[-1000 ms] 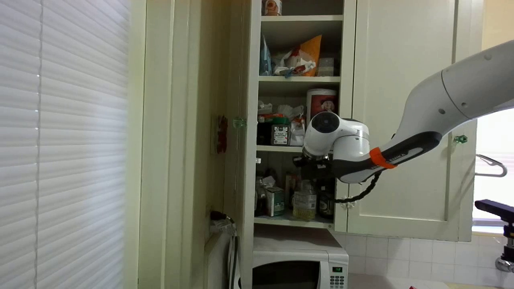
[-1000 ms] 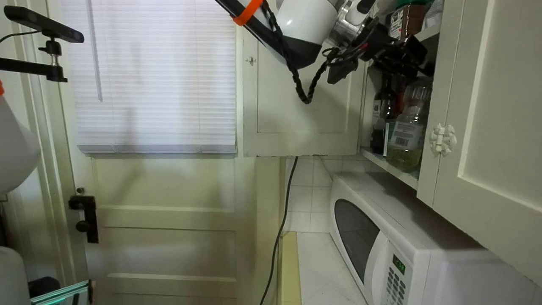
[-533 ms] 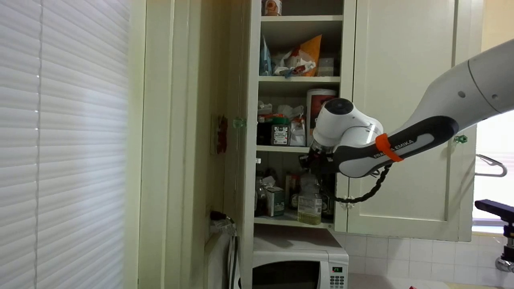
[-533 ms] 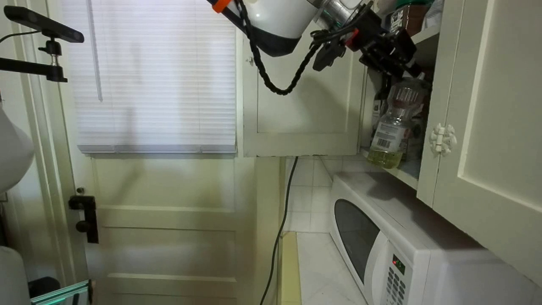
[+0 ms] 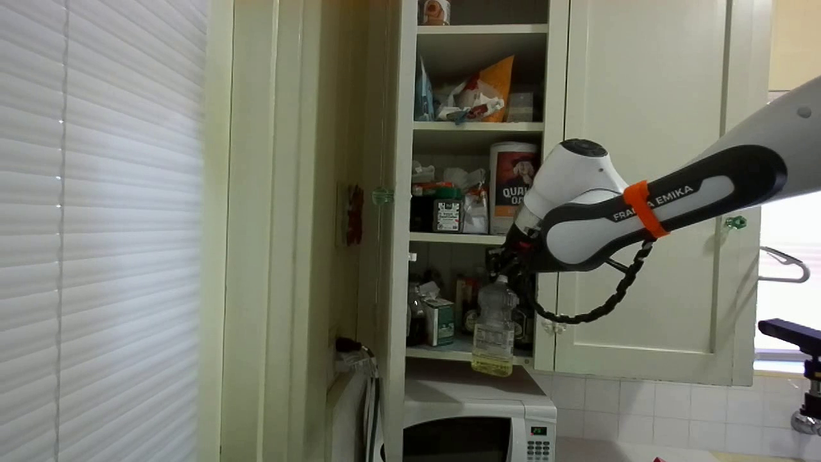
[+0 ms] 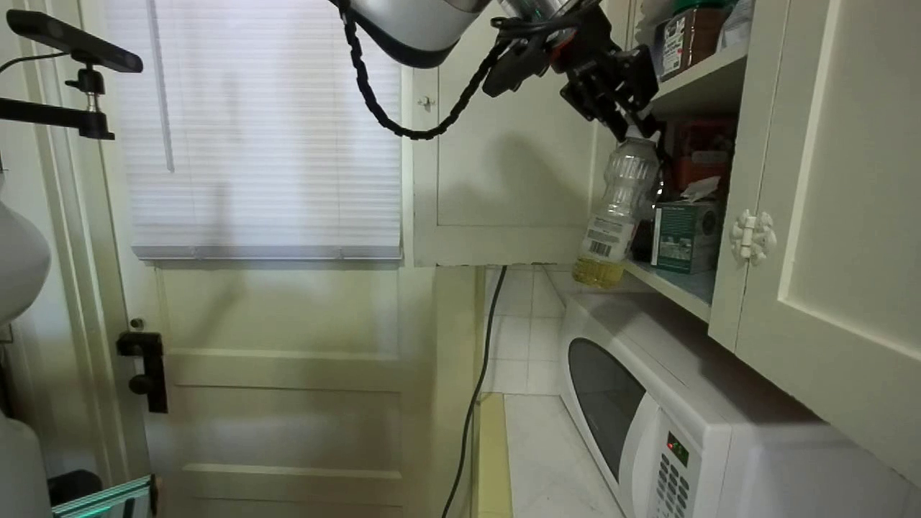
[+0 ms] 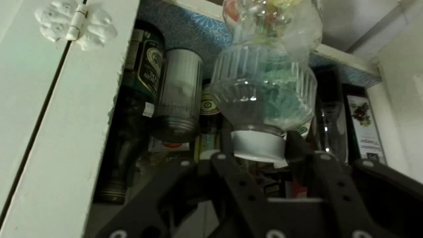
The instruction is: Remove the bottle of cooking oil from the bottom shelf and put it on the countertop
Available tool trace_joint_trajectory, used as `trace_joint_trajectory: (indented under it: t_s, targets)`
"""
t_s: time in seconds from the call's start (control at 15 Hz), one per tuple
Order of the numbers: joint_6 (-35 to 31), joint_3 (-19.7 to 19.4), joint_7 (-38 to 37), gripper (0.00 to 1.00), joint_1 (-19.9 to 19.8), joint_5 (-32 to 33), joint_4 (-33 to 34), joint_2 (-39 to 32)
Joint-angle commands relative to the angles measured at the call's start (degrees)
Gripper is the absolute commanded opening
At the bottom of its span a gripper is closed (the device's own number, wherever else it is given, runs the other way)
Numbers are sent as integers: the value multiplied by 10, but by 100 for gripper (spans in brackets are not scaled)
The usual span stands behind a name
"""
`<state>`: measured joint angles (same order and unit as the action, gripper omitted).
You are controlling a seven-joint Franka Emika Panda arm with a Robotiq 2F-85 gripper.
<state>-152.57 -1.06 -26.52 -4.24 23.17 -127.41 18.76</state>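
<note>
The bottle of cooking oil [image 5: 494, 327] is clear plastic with pale yellow liquid at its base and a white cap. My gripper [image 7: 258, 145] is shut on the cap, one finger on each side, in the wrist view. In an exterior view the bottle [image 6: 610, 216] hangs tilted from the gripper [image 6: 637, 128], its base off the bottom shelf [image 6: 669, 289] and outside its front edge. The shelf board also shows in an exterior view [image 5: 430, 353]. The bottle's upper part shows in the wrist view [image 7: 264, 86]. The white countertop [image 6: 550, 460] lies lower, beside the microwave.
A white microwave [image 6: 647, 374] stands under the cupboard, just below the bottle. The open cupboard door [image 6: 518, 173] and the shut door [image 6: 849, 216] flank the opening. A green box [image 6: 683, 234] and several dark bottles stand on the shelf. A black cable [image 6: 478, 381] hangs by the wall.
The gripper has drawn the bottle forward out of the bottom shelf. The bottle has gone from standing on the shelf to hanging tilted in front of it.
</note>
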Motion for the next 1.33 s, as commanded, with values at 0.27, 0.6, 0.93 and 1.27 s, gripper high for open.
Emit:
trace_joint_trajectory:
  t_s: [0.27,0.6,0.93,1.27]
  targets:
    - [-206,-46,225,19,50,-151,-149,45]
    - [-192,-55,235,44,62,-177,-145,28]
    - [-203,-51,262,19,76,-175,-156,28]
    - [-227,-59,348,19,143,-134,-208,21]
